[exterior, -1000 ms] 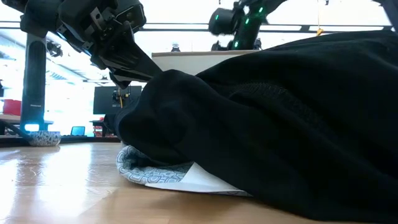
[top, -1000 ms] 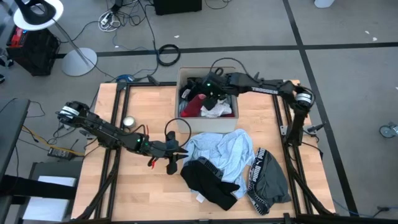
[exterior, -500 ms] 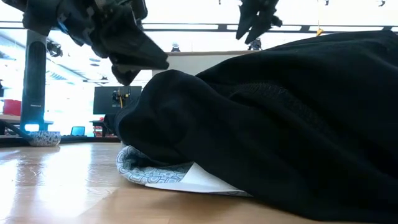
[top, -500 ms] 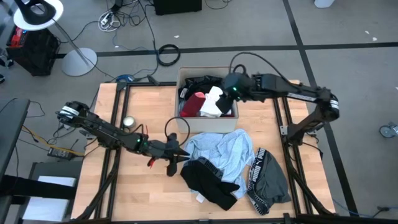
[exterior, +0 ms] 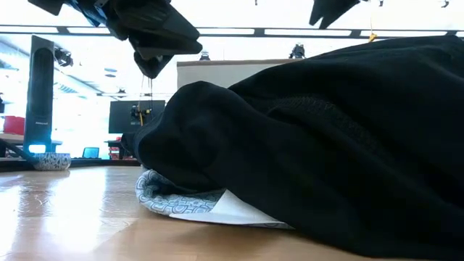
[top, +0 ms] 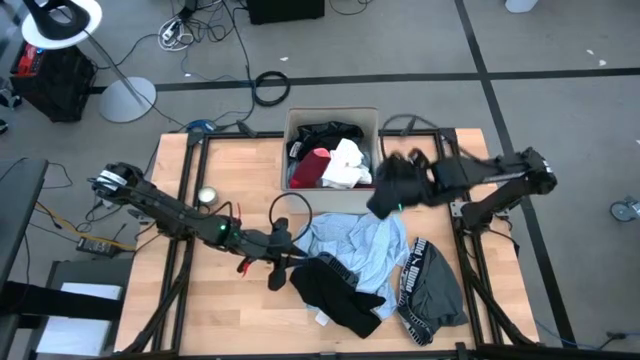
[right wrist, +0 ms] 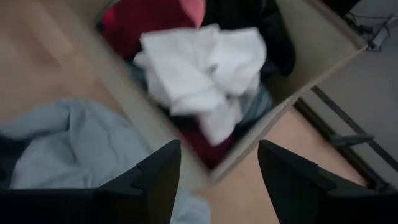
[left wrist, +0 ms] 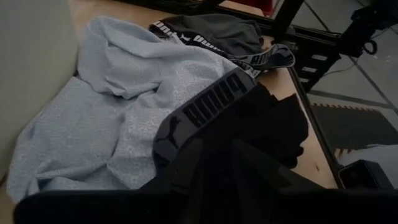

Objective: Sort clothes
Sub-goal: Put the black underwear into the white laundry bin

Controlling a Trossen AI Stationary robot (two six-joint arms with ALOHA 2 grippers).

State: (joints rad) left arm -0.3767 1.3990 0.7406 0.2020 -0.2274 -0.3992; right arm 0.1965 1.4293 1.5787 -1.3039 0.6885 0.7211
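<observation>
The clothes still to sort lay heaped on the near right half of the table (top: 230, 180): a light blue garment (top: 362, 245) in the middle, a black piece (top: 335, 290) in front of it and a grey piece with a lettered waistband (top: 432, 283) to its right. More — white (top: 345, 162), red and black — already sat in the cardboard box (top: 330, 120) at the far edge.

All looked soft, light and limp — likely to sag and drag their neighbours along. A raised fold or the thick waistband seemed the surest place to pinch.

The left pincer (top: 282, 268) hung low at the pile's left edge, beside the black piece; its fingers stood slightly open. The right pincer (top: 385, 203) hovered between box and pile, about half open and empty.
</observation>
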